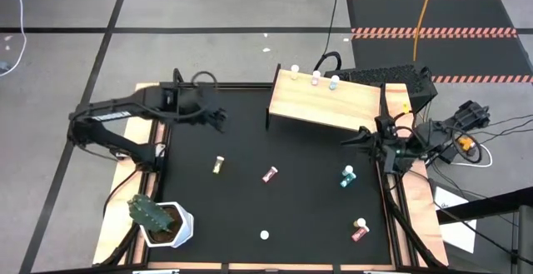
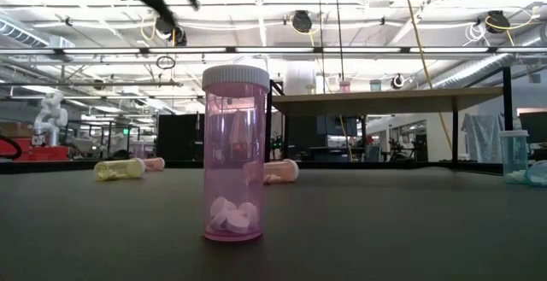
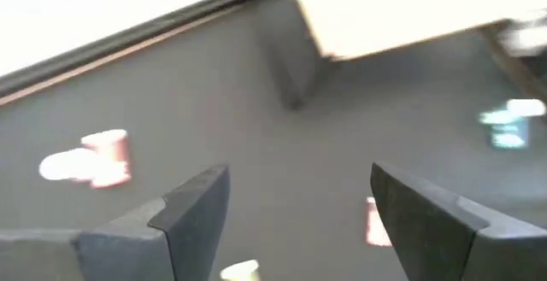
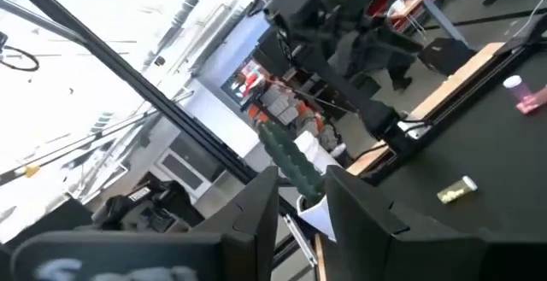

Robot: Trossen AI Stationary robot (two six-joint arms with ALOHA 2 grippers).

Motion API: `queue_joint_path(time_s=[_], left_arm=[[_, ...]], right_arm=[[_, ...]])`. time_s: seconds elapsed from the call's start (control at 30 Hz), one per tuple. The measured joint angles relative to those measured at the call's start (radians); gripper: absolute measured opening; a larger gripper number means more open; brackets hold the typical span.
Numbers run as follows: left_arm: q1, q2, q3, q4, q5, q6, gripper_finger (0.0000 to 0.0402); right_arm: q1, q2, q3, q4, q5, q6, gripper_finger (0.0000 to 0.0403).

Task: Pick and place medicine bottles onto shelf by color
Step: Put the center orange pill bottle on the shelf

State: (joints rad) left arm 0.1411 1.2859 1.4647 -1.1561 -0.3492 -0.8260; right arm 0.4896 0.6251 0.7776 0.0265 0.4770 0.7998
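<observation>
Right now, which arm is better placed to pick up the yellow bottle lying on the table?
Probably left: the left gripper hangs open, with empty jaws, well above the table, on the yellow bottle's side. The right gripper is across the table, by the shelf.

We hold our left gripper raised above the desk's far left part, its jaws spread wide and empty. Our right gripper hangs by the desk's right edge, jaws narrowly parted with nothing between them, pointing inward.

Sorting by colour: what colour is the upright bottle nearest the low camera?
Pink bottle, white cap; low view.
</observation>
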Motion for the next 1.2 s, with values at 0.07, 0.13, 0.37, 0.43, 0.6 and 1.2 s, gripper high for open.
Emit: queue_joint_path(time_s=[0.07,0.13,0.37,0.43,0.6,1.2], left_arm=[[0.064,-0.004,-0.004,-0.054,-0.001,0.022,0.0282],[0.121,-0.004,-0.028,-0.067,0.006,0.055,0.0282],[0.219,-0.003,-0.260,0.431,0.256,0.258,0.0282],[0.199,-0.002,-0.345,0.675,0.377,0.290,0.0282],[0.171,0.034,-0.466,0.859,0.370,0.230,0.0282],[0.019,0.041,-0.525,1.199,0.364,0.285,0.0282]], right_arm=[[-0.008,0.002,0.000,-0.007,0.001,-0.001,0.0093],[-0.018,0.009,0.000,-0.016,0.002,-0.001,0.0093],[-0.048,-0.009,0.001,-0.245,-0.003,0.002,0.0093],[-0.053,-0.025,0.001,-0.443,0.000,0.068,0.0093],[-0.049,-0.031,0.001,-0.798,-0.005,0.348,0.0093],[-0.048,0.149,-0.008,-1.171,-0.176,0.072,0.0144]])
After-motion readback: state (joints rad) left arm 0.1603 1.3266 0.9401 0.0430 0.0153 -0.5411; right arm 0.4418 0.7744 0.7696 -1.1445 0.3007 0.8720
